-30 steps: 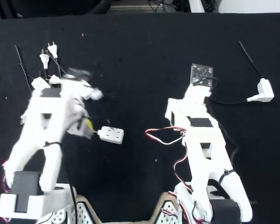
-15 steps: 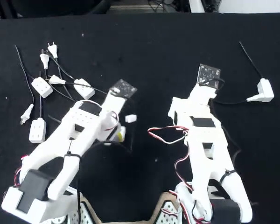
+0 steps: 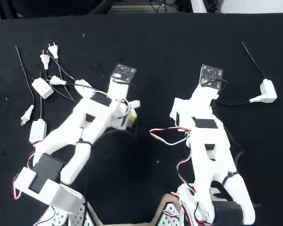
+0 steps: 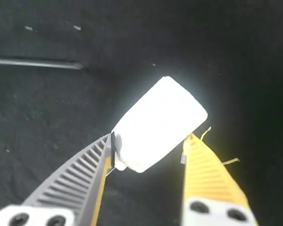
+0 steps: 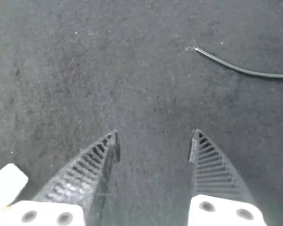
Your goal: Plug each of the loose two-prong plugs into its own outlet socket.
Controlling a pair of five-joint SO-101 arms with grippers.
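I read the left gripper (image 4: 149, 139) as clamped on a white socket block (image 4: 158, 125), one finger on each side. Since half a second ago the left arm has swung further across the table (image 3: 155, 37). The socket block is now held near centre, slightly toward 9 o'clock. The right gripper (image 5: 153, 136) hangs with its fingers apart over bare cloth, position unchanged. The loose plugs (image 3: 47, 54) lie at 10 o'clock and a corded plug (image 3: 266, 91) at 3 o'clock.
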